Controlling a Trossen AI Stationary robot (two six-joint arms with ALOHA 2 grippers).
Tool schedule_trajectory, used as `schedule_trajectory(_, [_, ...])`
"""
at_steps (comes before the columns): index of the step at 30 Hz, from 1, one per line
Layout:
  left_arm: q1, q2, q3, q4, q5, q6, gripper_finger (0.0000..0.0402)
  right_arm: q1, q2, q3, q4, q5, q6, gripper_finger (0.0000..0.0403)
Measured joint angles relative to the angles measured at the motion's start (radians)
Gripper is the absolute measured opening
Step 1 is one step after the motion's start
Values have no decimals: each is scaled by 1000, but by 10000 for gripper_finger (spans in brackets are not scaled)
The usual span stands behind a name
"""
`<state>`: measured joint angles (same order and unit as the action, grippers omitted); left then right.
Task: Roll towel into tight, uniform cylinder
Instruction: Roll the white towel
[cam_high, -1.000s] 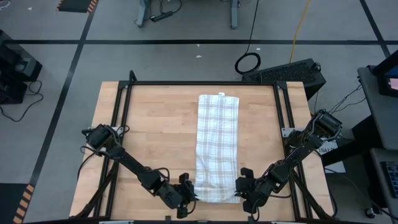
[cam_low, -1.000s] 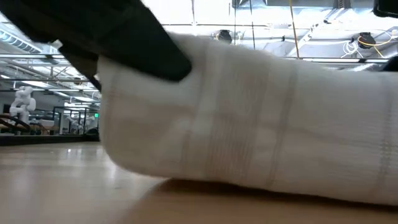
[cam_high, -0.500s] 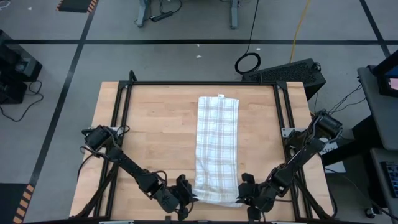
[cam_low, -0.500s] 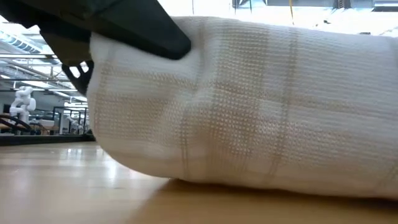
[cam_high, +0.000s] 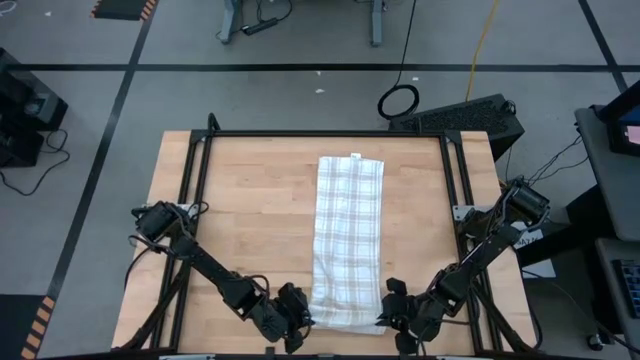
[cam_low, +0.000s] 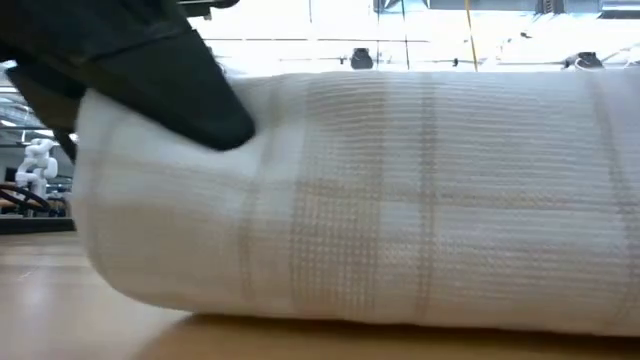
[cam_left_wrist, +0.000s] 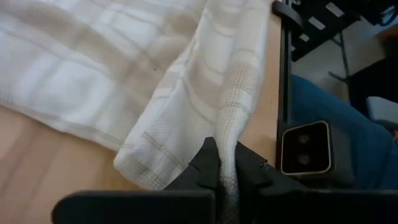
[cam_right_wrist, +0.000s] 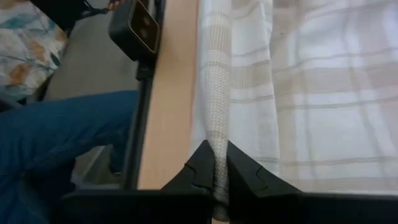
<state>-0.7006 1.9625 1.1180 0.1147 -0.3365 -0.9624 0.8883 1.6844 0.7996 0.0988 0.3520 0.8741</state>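
The white checked towel lies as a long strip from the table's far side to its near edge, with a small tag at the far end. Its near end is raised into a rounded bulge that fills the low view. My left gripper is shut on the near left corner. My right gripper is shut on the near right corner. Both also show in their own wrist views, the left gripper and the right gripper. My left gripper pinches the towel's near left corner between its two fingers, on a narrow raised ridge of cloth. It comes at a slant from the table's left. The cloth there is lifted and bunched. How many layers it holds I cannot tell. My right gripper pinches the towel's near right corner between its two fingers, on a raised ridge along the edge. It comes at a slant from the table's right. The ridge runs straight away from the fingers. The rest of the towel lies flat.
A black frame rail runs along the table's sides and far edge. Bare wood lies left and right of the towel. A small black camera box sits at the near edge, and a person's blue-clad legs show just beyond it.
Both grippers have moved a little toward the table's near edge, still shut on the towel's near corners. The towel's near end has come with them and bulges larger in the low view. The far end has stayed in place.
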Motion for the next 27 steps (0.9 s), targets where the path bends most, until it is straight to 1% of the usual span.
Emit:
schedule_trajectory(7, [35,0,0,-5,5,1,18,1,0,-27,-7,13,-4,9])
schedule_trajectory(15, [59,35,-2,-13,13,-24,18,-6,0,-28,-24,20,-34,9])
schedule_trajectory(19, [67,39,-2,-32,11,-45,18,-10,0,-28,-46,72,-66,11])
schedule_trajectory(22, [71,39,-2,-54,10,-81,18,-9,0,-28,-52,92,-98,34])
schedule_trajectory(27, [71,39,-2,-83,10,-114,18,-9,-38,-28,-107,87,-100,100])
